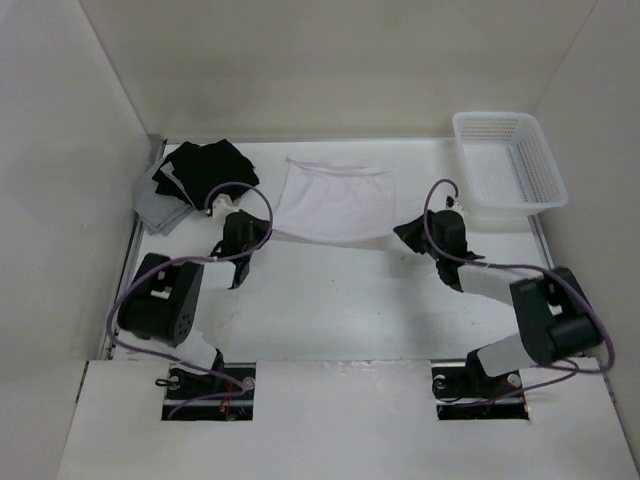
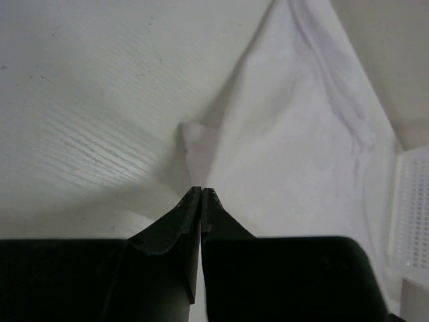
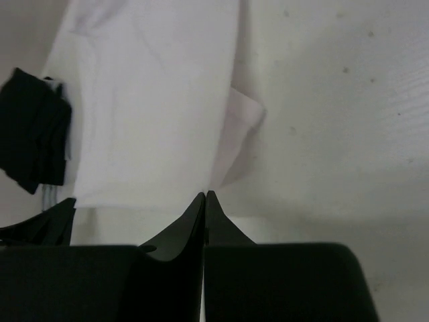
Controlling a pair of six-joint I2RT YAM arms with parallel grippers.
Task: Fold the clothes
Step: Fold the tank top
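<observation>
- The thin white fabric garment (image 1: 335, 205) is spread on the white table (image 1: 340, 310).
- Its near-left corner is pinched by the left gripper (image 2: 202, 191), with the jaws closed.
- Its near-right corner is pinched likewise by the right gripper (image 3: 206, 194), also closed.

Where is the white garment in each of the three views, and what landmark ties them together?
Top external: the white garment lies centre-back on the table.
Left wrist: it fills the centre and right.
Right wrist: it fills the upper left and centre.
Shared landmark: the bare table, left of the garment in the left wrist view, right of it in the right wrist view.
</observation>
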